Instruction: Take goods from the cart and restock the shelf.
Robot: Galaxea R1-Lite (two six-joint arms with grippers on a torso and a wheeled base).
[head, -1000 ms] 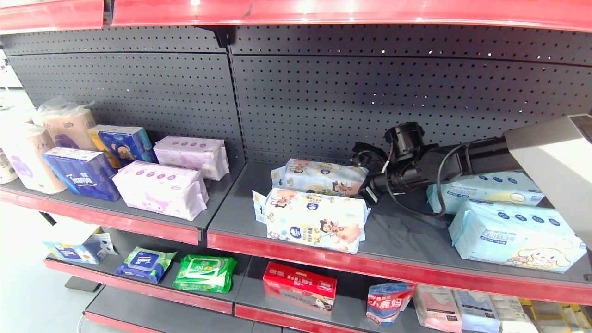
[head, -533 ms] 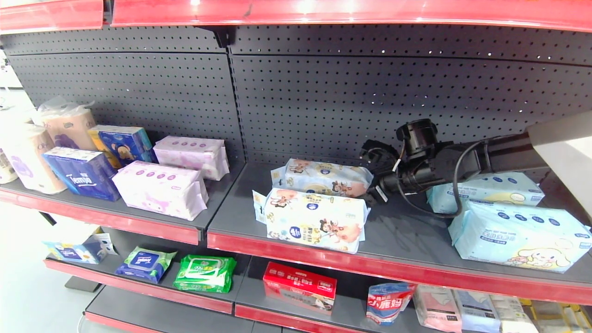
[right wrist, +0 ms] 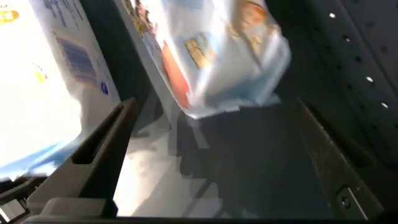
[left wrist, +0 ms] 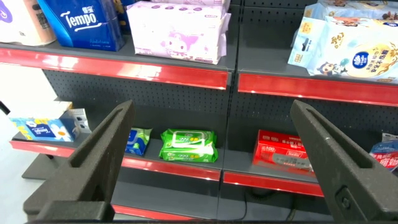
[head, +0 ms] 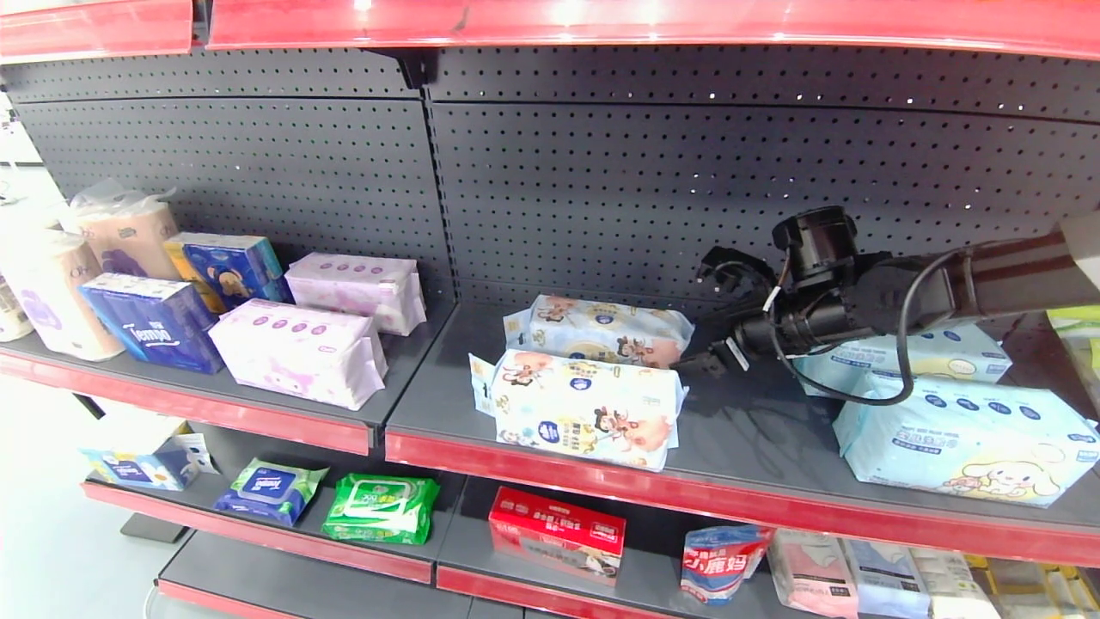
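Plastic-wrapped tissue pack (head: 601, 329) lies just beside spread, empty R gripper (head: 698, 315).

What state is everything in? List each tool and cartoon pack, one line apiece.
Front cartoon pack: lying flat on shelf.
Rear cartoon pack: lying flat behind it.
Right tool: open, empty, beside Rear cartoon pack.
Left tool: open, empty.
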